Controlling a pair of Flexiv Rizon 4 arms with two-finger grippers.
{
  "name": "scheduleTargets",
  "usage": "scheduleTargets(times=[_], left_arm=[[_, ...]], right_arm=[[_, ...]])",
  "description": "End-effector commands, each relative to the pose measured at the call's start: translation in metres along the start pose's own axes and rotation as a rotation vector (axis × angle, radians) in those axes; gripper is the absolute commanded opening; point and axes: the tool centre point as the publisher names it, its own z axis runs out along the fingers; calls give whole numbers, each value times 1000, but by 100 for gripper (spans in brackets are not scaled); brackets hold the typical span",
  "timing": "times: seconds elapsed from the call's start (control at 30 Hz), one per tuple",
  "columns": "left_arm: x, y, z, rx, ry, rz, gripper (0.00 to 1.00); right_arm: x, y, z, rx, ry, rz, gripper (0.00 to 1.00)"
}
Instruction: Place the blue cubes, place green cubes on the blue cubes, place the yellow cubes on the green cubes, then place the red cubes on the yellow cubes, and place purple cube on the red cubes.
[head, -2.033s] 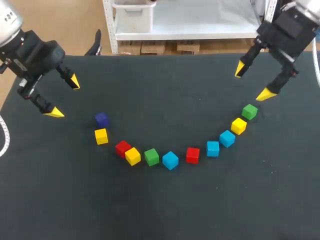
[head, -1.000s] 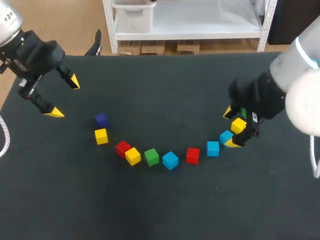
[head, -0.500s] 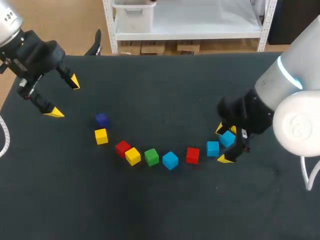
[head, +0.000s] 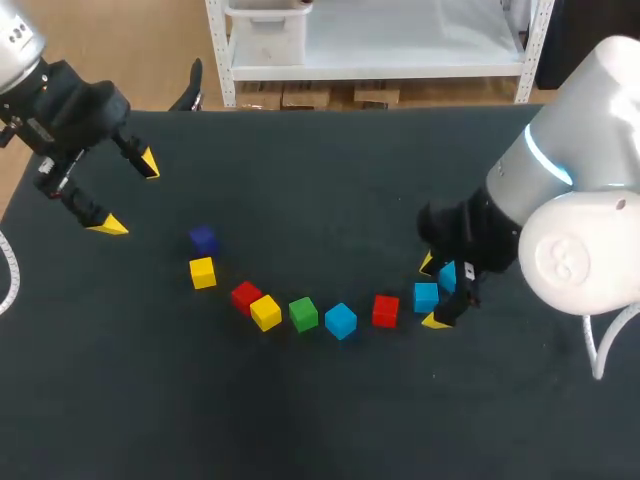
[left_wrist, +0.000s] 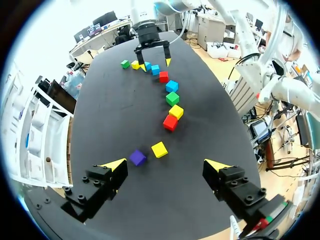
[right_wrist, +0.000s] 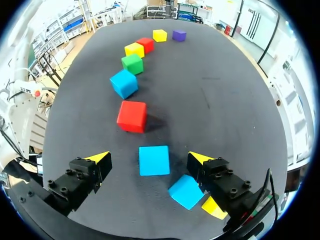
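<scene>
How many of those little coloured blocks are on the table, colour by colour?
blue cubes: 3
green cubes: 2
yellow cubes: 3
red cubes: 2
purple cube: 1
Total: 11

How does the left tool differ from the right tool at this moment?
The left tool hangs apart from the row of cubes, nothing between its tips; the right tool sits low at that row's end, a blue cube between its tips, untouched. Both are open.
</scene>
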Motion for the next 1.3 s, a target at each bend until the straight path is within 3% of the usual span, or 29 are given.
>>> scheduleTargets(times=[0.03,0.37,0.47,0.53,0.67,1.0,1.3], left_arm=[[0,1,0,2,3,1,100],[0,1,0,2,3,1,100],[0,1,0,2,3,1,100],[0,1,0,2,3,1,100],[0,1,0,2,3,1,100],[0,1,0,2,3,1,100],[0,1,0,2,3,1,100]], right_arm=[[4,-2,1,1,3,6,100],[7,-6,0,3,10,8,100],[7,-7,2,2,10,5,47],[7,-8,2,0,8,-3,40],[5,-8,3,-2,5,-13,2],[-3,-14,-8,2,-14,-35,0],[-29,-39,-32,21,-37,-78,0]])
